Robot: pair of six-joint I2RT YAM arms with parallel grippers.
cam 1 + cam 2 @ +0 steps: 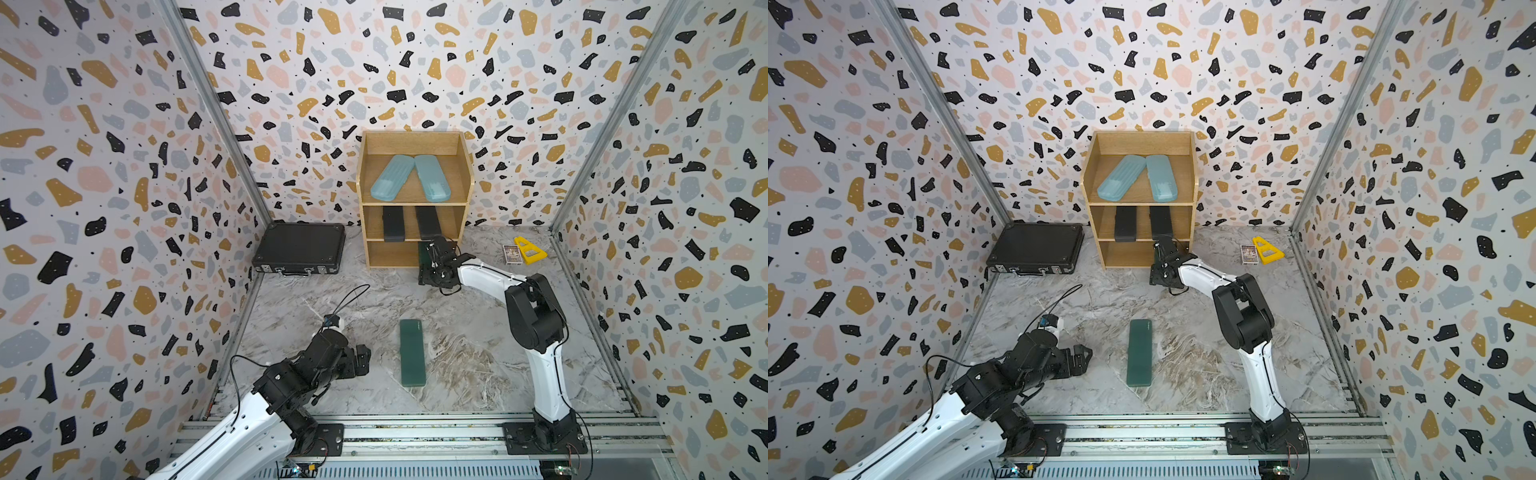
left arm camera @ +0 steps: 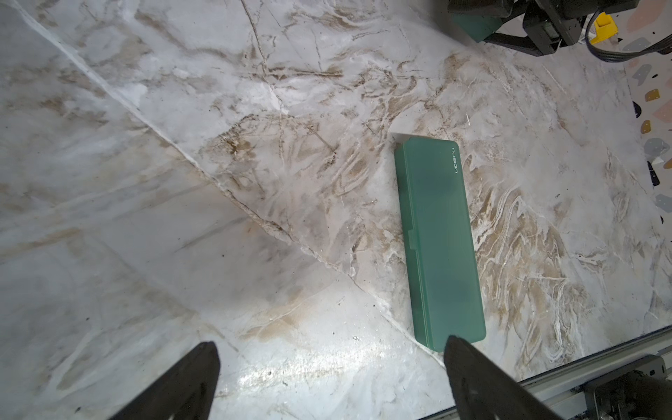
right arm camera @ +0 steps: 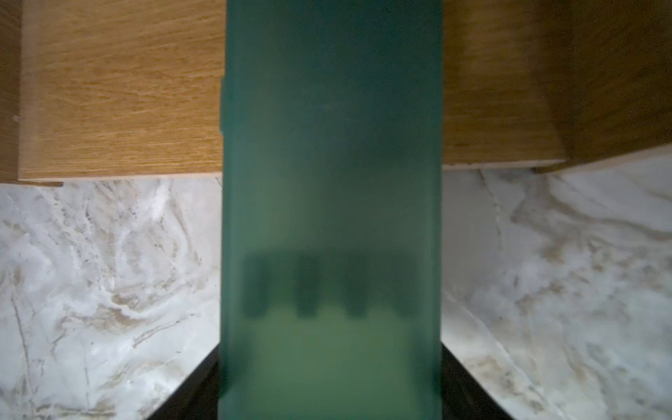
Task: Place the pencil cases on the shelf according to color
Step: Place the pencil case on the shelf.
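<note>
The right tool (image 1: 435,254) is clamped on a dark green pencil case (image 3: 332,182), whose far end reaches into the bottom tier of the shelf (image 1: 415,143). The left tool (image 2: 329,343), jaws wide apart, hovers over the table (image 2: 145,182) just beside the other green case (image 2: 438,240), which lies flat.

Blurry green case (image 3: 331,163), ends out-of-frame

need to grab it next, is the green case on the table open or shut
Shut. The green case lies flat on the table with its lid down flush; no gap shows along the seam.
</note>
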